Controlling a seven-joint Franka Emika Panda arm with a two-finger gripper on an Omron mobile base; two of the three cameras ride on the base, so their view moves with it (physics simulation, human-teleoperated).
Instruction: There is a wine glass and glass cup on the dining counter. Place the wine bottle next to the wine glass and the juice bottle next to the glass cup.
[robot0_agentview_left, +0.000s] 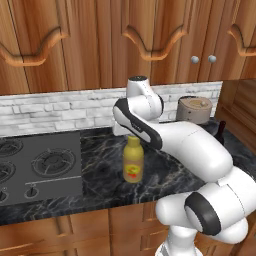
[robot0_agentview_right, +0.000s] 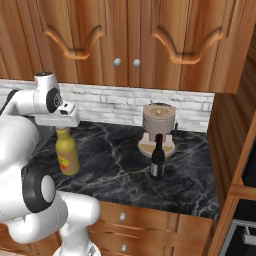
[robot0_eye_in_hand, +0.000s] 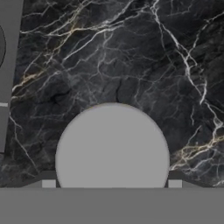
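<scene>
The juice bottle (robot0_agentview_left: 133, 162) (robot0_agentview_right: 67, 155), stout and yellow with a red-and-yellow label, stands upright on the black marble wall counter (robot0_agentview_right: 120, 167) beside the stove. My gripper (robot0_agentview_left: 131, 136) (robot0_agentview_right: 62, 129) points straight down over its top. In the hand view the round grey cap (robot0_eye_in_hand: 112, 144) sits between my gripper (robot0_eye_in_hand: 111, 183), and a fingertip (robot0_eye_in_hand: 48, 183) lies right at each side of it; whether they press on it is hidden. The wine bottle (robot0_agentview_right: 158, 161) (robot0_agentview_left: 221, 130), slim and dark, stands further right. The wine glass, glass cup and dining counter are out of view.
A gas stove (robot0_agentview_left: 40, 167) is set into the counter left of the yellow bottle. A round beige appliance (robot0_agentview_right: 158, 122) (robot0_agentview_left: 195, 110) stands behind the dark bottle by the white brick backsplash. Wooden cupboards hang above, and a wooden side panel (robot0_agentview_right: 227, 130) closes the counter's right end.
</scene>
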